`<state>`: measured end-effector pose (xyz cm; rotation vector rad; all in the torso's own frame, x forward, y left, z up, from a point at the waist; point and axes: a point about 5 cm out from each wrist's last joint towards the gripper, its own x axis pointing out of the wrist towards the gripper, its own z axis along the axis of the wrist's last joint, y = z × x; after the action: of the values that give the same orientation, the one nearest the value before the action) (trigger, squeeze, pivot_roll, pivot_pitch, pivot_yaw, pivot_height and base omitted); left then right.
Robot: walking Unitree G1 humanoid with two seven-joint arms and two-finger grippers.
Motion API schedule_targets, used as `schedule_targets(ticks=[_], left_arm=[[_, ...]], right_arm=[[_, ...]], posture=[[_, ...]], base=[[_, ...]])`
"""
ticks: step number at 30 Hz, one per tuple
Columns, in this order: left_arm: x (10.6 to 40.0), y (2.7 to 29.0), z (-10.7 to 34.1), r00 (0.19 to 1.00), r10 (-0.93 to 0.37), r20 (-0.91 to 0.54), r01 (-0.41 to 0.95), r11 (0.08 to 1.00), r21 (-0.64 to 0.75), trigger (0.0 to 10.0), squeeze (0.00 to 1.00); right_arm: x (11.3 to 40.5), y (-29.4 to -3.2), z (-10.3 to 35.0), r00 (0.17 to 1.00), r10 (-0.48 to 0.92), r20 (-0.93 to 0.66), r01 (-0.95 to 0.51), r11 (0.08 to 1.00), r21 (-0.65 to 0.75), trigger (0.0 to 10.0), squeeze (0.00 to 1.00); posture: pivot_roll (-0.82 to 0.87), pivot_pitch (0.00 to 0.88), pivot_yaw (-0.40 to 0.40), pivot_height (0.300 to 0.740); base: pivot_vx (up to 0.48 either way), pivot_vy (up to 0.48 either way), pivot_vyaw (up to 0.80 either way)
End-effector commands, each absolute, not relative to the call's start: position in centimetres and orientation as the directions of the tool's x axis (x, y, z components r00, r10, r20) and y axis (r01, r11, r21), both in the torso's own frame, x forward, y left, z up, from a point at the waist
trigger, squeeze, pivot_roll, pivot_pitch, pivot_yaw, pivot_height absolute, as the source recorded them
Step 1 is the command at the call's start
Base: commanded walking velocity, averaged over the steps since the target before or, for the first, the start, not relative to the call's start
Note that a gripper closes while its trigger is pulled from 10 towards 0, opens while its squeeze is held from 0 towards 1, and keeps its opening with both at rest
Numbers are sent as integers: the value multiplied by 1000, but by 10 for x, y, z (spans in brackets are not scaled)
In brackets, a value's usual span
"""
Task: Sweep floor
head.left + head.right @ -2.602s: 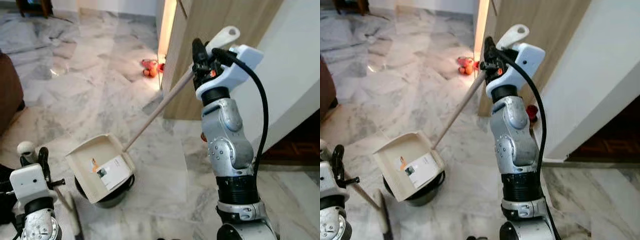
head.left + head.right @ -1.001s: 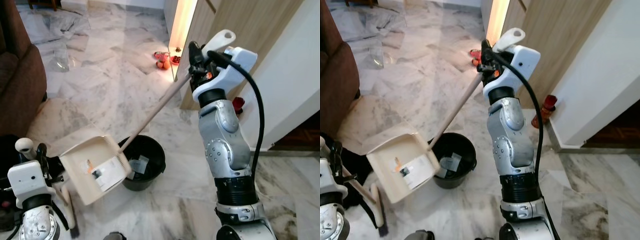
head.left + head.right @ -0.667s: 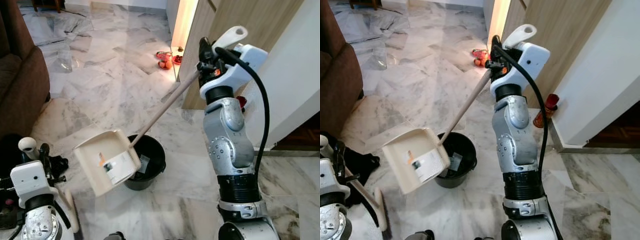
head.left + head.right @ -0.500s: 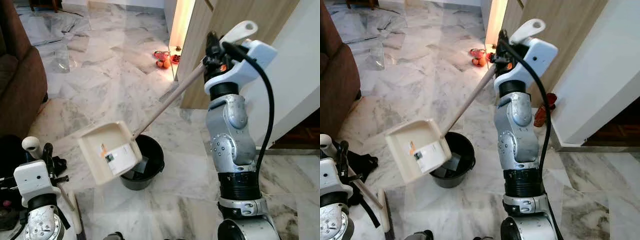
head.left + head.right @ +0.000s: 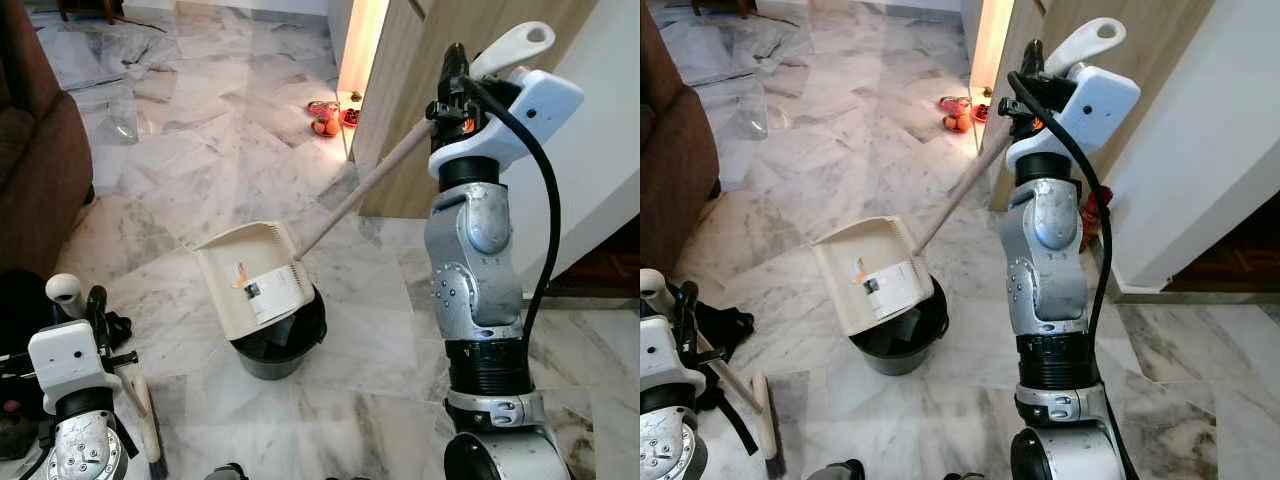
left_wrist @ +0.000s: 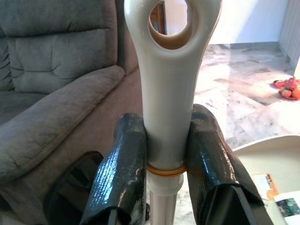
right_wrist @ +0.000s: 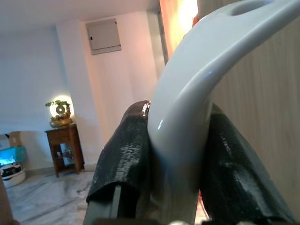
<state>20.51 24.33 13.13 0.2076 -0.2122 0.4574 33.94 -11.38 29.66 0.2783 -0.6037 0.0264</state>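
The dustpan (image 5: pixel 258 290) has swung in over the black bin (image 5: pixel 283 345), tilted about as it was a moment ago, its open tray still facing mostly upward above the rim. The right gripper (image 5: pixel 452 75) is raised high by the wooden door, its two black fingers (image 7: pixel 123 154) pinched on the pale plastic grip at the top of the long tan pole. Down low at the left, the left gripper (image 6: pixel 164 161) is clamped on the looped cream handle of the broom (image 5: pixel 762 415), whose head rests on the marble floor (image 5: pixel 200 150) beside the brown sofa (image 5: pixel 30 150).

This looks like the emptying stage: sweepings gathered, pan being dumped. Whether anything is left in the tray I can't quite make out; a label is stuck inside it. The pan is smooth cream plastic with a ribbed lip, the bin glossy and round, the floor polished grey-veined stone.
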Motion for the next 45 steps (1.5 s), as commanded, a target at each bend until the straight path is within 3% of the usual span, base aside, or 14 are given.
schedule_targets(ticks=[1,6,9,15,21,26,34,38,45], left_arm=[[204,241,137,875,399,274,-450,879,156,10000,0],[204,241,136,877,398,270,-448,880,157,10000,0],[204,242,136,877,397,270,-447,880,159,10000,0],[205,242,137,877,396,271,-446,881,159,10000,0],[205,242,136,878,395,269,-445,882,158,10000,0],[204,242,136,878,396,268,-445,881,159,10000,0],[205,241,136,879,393,268,-443,883,157,10000,0],[205,241,136,880,392,269,-442,883,159,10000,0],[205,242,136,879,393,272,-444,882,160,10000,0]], right_arm=[[335,-118,308,782,-72,619,-107,963,247,10000,0],[331,-115,312,749,-30,662,-120,976,180,10000,0],[317,-95,319,676,71,734,-212,972,101,10000,0],[304,-72,320,616,175,768,-279,960,5,10000,0],[294,-57,316,580,227,782,-362,932,-2,10000,0],[287,-51,317,528,287,800,-345,932,-107,10000,0],[281,-47,318,491,306,816,-330,932,-150,10000,0],[273,-39,317,430,369,824,-315,917,-246,10000,0],[264,-29,315,381,413,827,-331,896,-294,10000,0]], posture=[[117,171,-121,740],[119,172,-119,740],[114,180,-118,740],[114,183,-116,740],[116,186,-116,740],[114,185,-116,740],[116,181,-117,740],[121,180,-117,740],[124,176,-116,740]], base=[[0,0,0],[0,0,0],[0,0,0],[0,0,0],[0,0,0],[0,0,0],[0,0,0],[0,0,0],[0,0,0]])
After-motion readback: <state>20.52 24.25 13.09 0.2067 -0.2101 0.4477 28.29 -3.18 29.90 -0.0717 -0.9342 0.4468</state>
